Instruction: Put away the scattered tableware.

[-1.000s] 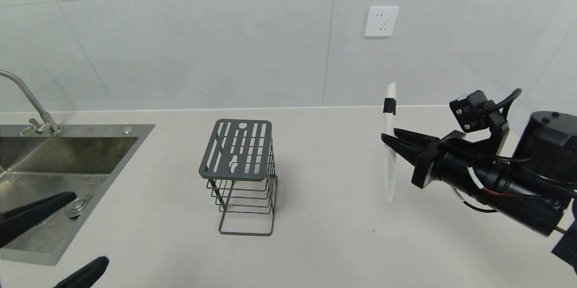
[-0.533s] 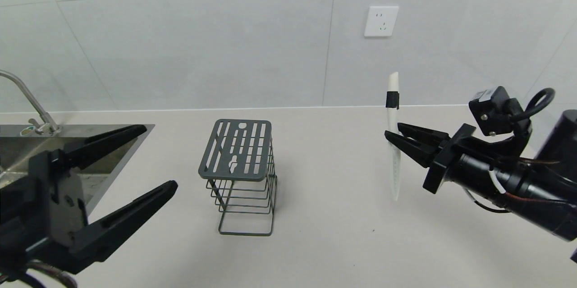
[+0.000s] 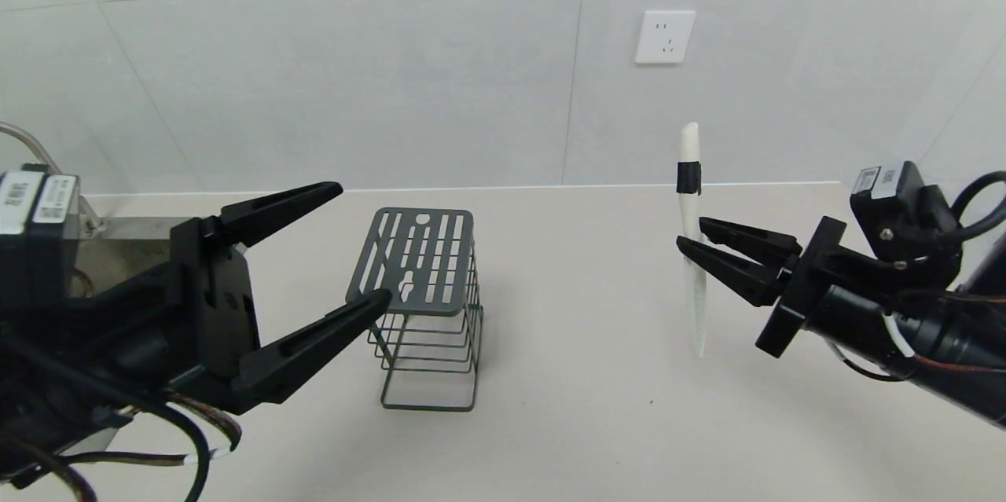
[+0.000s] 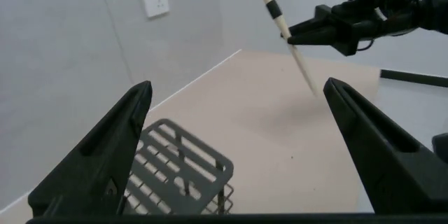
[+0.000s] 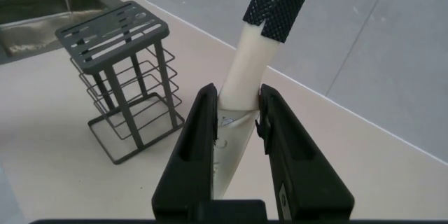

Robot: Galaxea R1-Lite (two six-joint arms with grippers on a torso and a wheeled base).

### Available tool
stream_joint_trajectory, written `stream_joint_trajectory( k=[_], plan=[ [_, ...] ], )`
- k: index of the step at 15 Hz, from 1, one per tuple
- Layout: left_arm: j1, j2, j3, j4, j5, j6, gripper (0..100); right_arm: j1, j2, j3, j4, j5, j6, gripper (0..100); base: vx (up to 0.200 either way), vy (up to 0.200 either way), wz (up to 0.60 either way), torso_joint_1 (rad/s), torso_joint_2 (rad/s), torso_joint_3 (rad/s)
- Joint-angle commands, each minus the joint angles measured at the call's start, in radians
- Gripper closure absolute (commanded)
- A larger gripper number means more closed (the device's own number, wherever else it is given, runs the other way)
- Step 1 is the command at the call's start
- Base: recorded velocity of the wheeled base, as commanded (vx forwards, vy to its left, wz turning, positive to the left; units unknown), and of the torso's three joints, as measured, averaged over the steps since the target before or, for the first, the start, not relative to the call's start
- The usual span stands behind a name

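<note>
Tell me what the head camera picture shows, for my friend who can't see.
The right gripper holds a white knife upright above a pale counter, blade pointing down. To its left stands a dark wire rack with a slotted top, and the left gripper is wide open just beside it.

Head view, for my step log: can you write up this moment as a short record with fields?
Held item: white knife with a black band, upright, above the beige counter
Right gripper: shut on the knife
Left gripper: open, holding nothing, at the rack's left side
Holder: grey wire rack with a slotted top, standing on the counter
Task stage: knife not yet in the rack
</note>
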State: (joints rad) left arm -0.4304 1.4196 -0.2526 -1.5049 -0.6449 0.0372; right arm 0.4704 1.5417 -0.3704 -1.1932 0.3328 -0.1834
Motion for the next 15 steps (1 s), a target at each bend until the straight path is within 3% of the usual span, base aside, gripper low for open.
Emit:
stream_joint_trajectory(
  k=[1,10,15],
  plan=[
    [-0.031,0.094,-0.031,-0.020,-0.018,0.000,0,0.005,-0.002,0.016,-0.009,0.006,-0.008,100,0.000,0.000,0.00,0.000,0.00,0.000],
    [-0.179,0.229,-0.128,-0.066,-0.053,-0.003,0,0.070,0.008,0.082,-0.031,0.112,-0.064,100,0.000,0.000,0.00,0.000,0.00,0.000],
    [-0.212,0.291,-0.172,-0.066,-0.056,-0.005,0,0.076,0.006,0.091,-0.040,0.115,-0.068,100,0.000,0.000,0.00,0.000,0.00,0.000]
  ],
)
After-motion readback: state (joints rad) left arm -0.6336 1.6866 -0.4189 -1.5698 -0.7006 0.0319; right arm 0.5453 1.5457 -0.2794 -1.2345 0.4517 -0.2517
